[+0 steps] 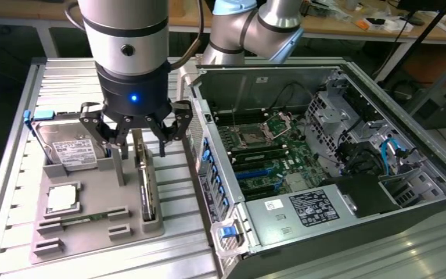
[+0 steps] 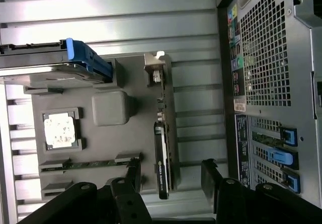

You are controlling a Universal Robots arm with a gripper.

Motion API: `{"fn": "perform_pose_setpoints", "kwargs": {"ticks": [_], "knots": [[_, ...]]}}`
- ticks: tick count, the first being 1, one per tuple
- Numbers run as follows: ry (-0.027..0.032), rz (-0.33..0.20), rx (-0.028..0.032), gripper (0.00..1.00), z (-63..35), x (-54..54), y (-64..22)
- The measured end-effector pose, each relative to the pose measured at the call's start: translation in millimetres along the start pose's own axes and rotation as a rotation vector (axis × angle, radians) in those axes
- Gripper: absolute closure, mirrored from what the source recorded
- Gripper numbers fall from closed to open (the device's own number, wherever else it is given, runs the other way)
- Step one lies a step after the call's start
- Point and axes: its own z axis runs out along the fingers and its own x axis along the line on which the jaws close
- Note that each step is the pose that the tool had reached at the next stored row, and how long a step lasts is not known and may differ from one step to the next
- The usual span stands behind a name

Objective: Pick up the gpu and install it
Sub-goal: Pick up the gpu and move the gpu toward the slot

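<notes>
**Pincer spread above the gpu**

The pincer (image 1: pixel 141 150) hung released, fingers splayed to either side of the gpu (image 1: pixel 147 189). The gpu stood on edge in the grey holder (image 1: pixel 87 237) directly beneath, apparently untouched, though the angle left that uncertain. A hard drive (image 1: pixel 68 148) sat just beside the pincer, and the open computer case (image 1: pixel 262 87) lay farther off on its other side.

Jaws wide, gripper (image 1: pixel 141 150) is hovering, fingers flanking top edge of gpu (image 1: pixel 147 189). The gpu is standing on edge in tray (image 1: pixel 91 238); case (image 1: pixel 269 87) is lying open toward the exterior view's right.
</notes>
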Motion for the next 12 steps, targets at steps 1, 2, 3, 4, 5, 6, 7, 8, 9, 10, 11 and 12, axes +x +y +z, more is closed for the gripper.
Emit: {"fn": "perform_pose_setpoints", "kwargs": {"ticks": [1,2,3,4,5,6,7,8,9,10,11,12], "knots": [[0.0000,0.000,0.0000,0.40,2.0,0.0,-0.1],[-0.0001,0.000,0.0000,0.40,3.9,-0.1,-0.2],[-0.0001,0.000,-0.0001,0.40,5.7,-0.1,-0.2],[0.0000,0.000,0.0000,0.40,8.9,0.0,-0.4],[0.0000,0.000,0.0000,0.40,11.0,0.1,-0.5],[0.0000,0.000,0.0001,0.40,12.7,0.1,-0.6],[0.0000,0.000,0.0000,0.40,14.8,0.2,-0.7],[-0.0001,0.000,-0.0001,0.40,16.5,0.2,-0.7],[-0.0001,0.000,-0.0001,0.40,18.4,0.2,-0.8],[0.0000,0.000,0.0000,0.40,20.1,0.3,-0.9],[0.0000,0.000,0.0000,0.40,22.0,0.3,-1.0],[-0.0001,0.000,-0.0001,0.40,23.8,0.3,-1.1]]}}
